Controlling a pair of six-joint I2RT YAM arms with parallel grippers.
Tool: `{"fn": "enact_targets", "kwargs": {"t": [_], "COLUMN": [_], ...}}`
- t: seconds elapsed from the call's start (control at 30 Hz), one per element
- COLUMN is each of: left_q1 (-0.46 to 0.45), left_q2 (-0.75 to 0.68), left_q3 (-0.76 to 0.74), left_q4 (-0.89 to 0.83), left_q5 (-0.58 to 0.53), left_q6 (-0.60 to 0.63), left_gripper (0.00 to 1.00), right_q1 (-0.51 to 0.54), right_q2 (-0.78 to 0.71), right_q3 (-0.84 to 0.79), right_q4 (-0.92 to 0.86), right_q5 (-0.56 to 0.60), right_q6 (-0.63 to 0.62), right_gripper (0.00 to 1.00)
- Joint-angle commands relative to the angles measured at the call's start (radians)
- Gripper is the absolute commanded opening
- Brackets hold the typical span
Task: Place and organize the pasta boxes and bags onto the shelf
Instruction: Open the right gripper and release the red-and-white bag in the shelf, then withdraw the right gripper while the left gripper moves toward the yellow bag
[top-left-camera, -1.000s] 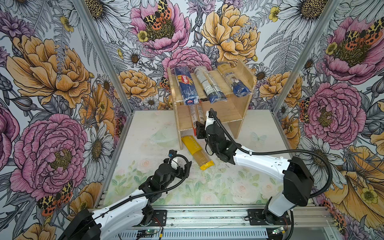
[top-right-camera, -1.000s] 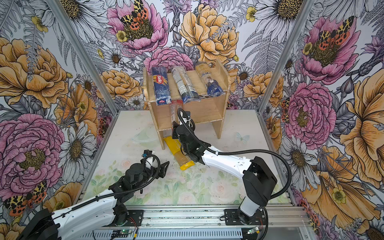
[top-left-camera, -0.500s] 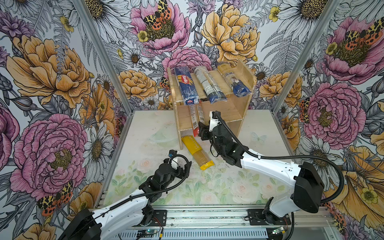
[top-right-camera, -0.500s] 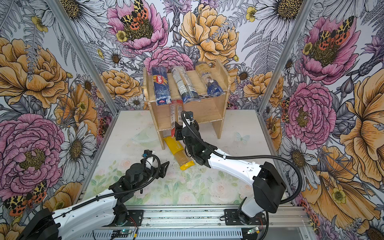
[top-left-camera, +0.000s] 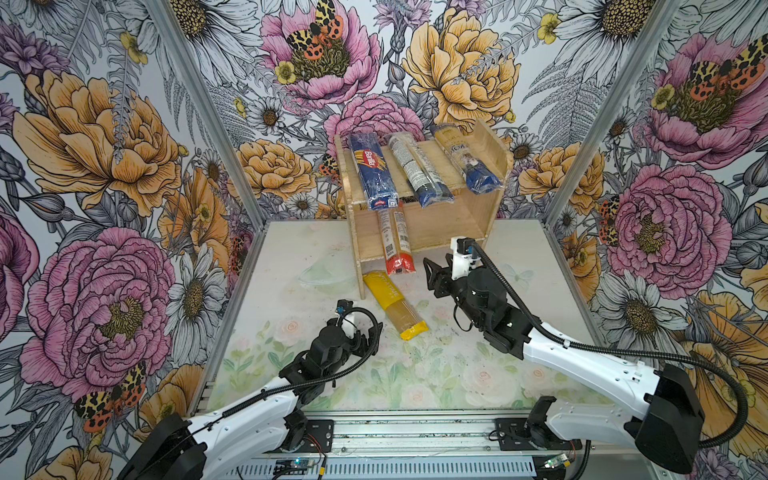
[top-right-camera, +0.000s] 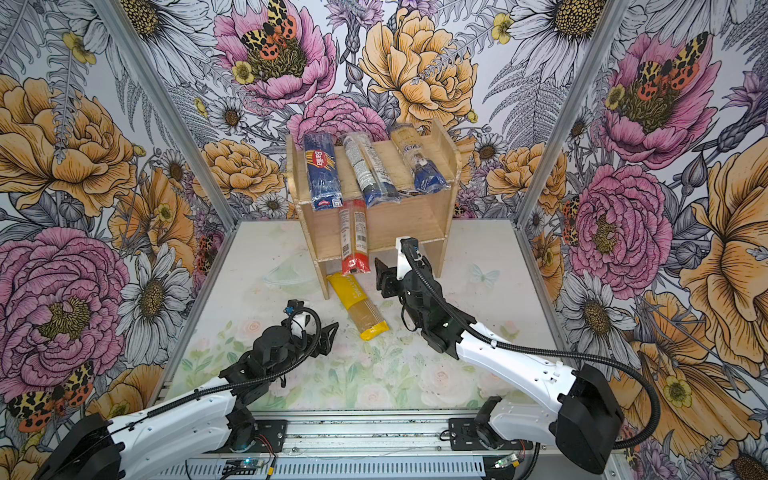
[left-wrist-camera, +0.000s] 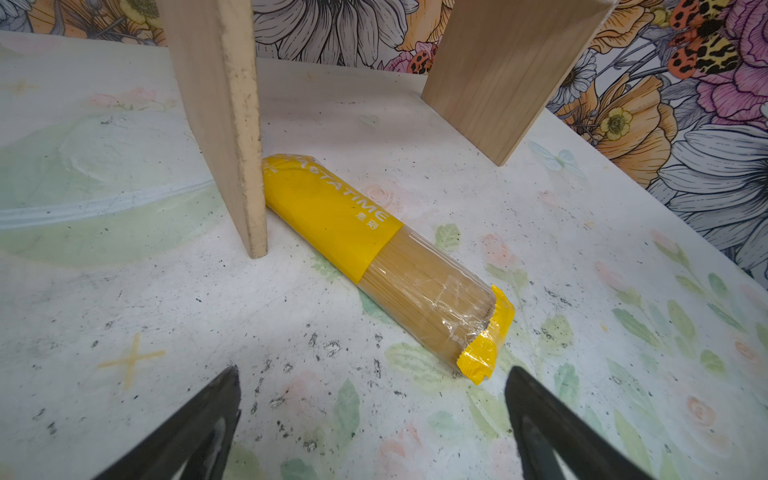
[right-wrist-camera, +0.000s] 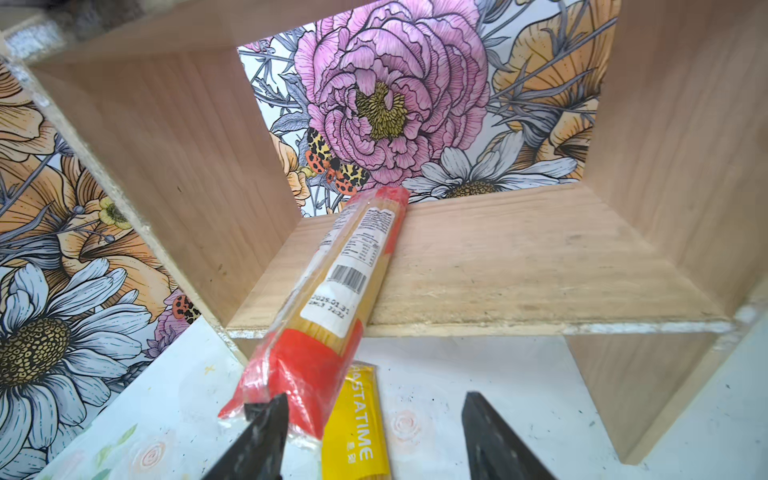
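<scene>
overhead only, three packs (top-left-camera: 417, 174) atop shelf (top-left-camera: 449, 224), left gripper (left-wrist-camera: 372, 376) spread, right gripper (right-wrist-camera: 376, 397) spread beside red-ended pack (right-wrist-camera: 345, 274)

Free lower tier of the shelf (top-left-camera: 440, 226) beside the overhanging red-ended pack (top-left-camera: 394, 239); yellow-ended pack (top-left-camera: 392, 301) below, against the left panel (top-left-camera: 358, 266)

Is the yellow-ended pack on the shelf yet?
No, the yellow-ended pack lies on the table, one end beside a side panel of the shelf.
</scene>
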Motion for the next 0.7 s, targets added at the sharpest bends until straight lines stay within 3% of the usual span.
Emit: {"fn": "enact_targets", "kwargs": {"t": [0.0,0.27,0.47,0.67], "left_q1": [-0.005,-0.091,-0.203,-0.272], "left_q2": [0.003,0.049,0.156,0.332], "left_q3": [-0.007,0.036,0.097,0.177], "left_q4": [0.011,-0.030,-0.041,-0.025], "left_q5": [-0.053,-0.183,-0.312,-0.347], "left_q6": [-0.057,-0.164,-0.243,-0.306], "left_gripper": [0.99,0.99,0.99,0.99], "right_q1": [-0.038,-0.118,-0.131,-0.115], "right_q2": [-0.060,-0.113,-0.002,0.151], "right_q3": [-0.077,-0.245,-0.278,-0.288], "right_q4": [-0.041,-0.059,-0.063,0.002], "right_q5": [-0.082,-0.190,-0.242,-0.225], "right_q6": [0.022,0.111,0.121,0.088], "right_gripper": [0.69,0.69,0.68,0.65]}}
